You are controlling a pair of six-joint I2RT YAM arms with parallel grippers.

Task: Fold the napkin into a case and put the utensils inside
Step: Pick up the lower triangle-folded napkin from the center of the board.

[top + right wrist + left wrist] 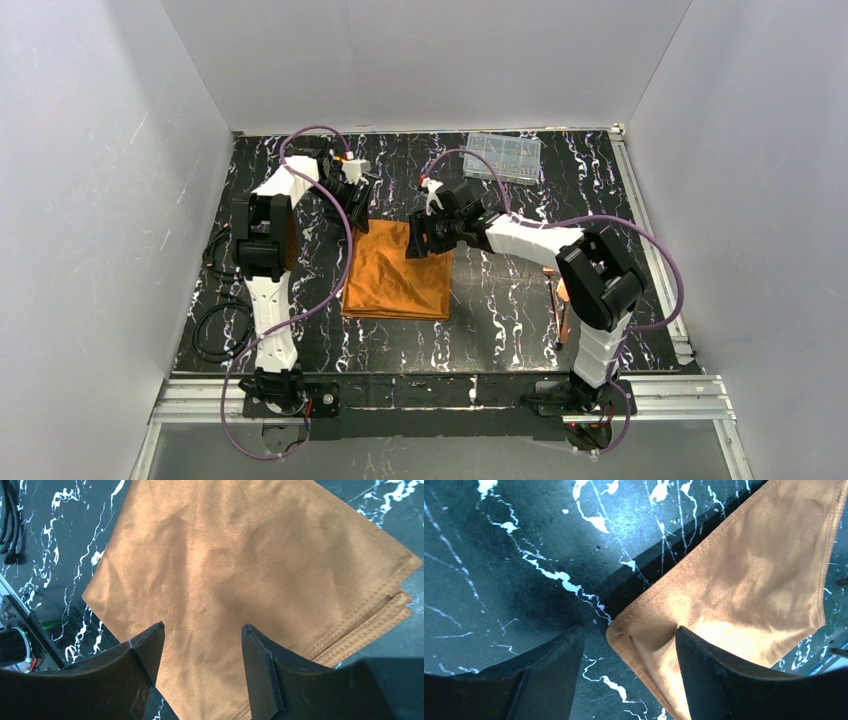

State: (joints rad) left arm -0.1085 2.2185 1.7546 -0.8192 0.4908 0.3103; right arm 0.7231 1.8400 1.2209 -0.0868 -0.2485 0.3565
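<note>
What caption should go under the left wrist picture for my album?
Left pincer open over one corner of the orange napkin on the black marbled table.

Plain white panel walls [430, 60] enclosed three sides of a black tabletop with white marble veining [500, 330]; a silver aluminium rail [670, 392] bordered its near edge.

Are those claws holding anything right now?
Nothing yet. The left gripper stands open around a napkin corner; the right gripper open above the cloth.
</note>
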